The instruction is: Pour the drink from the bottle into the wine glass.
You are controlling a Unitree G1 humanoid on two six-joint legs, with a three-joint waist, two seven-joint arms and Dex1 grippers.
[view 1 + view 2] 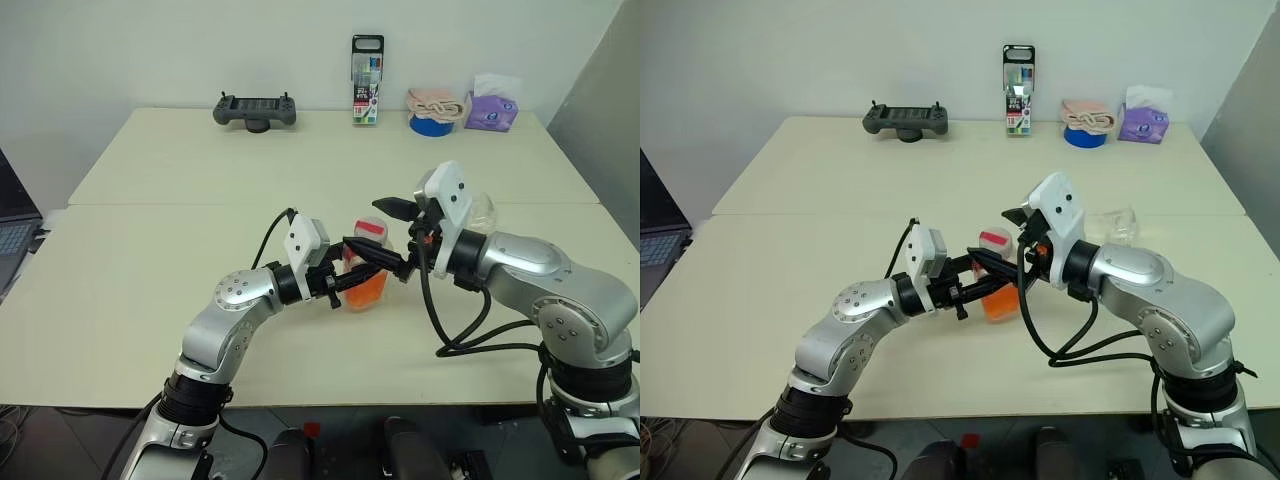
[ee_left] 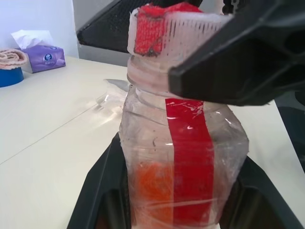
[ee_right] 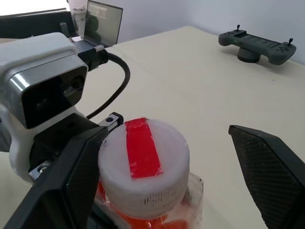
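My left gripper (image 1: pixel 345 283) is shut on the body of the small clear bottle (image 1: pixel 368 285), holding it upright just above the table's middle. Orange-red drink (image 2: pixel 152 186) fills its lower part. A strip of red tape runs up the bottle and across its white cap (image 3: pixel 143 176). Level with that cap, my right gripper (image 1: pixel 385 232) stands open, one finger (image 3: pixel 71 176) close beside it and the other finger (image 3: pixel 267 167) well apart. Partly hidden behind my right gripper, the clear wine glass (image 1: pixel 1115 222) rests on the table; I cannot tell how it stands.
Along the table's far edge stand a black game controller (image 1: pixel 255 110), a marker pack (image 1: pixel 367 80), a blue tape roll with a pink cloth on it (image 1: pixel 432 112) and a purple tissue box (image 1: pixel 492 105). A laptop (image 1: pixel 10 230) sits off the table's left side.
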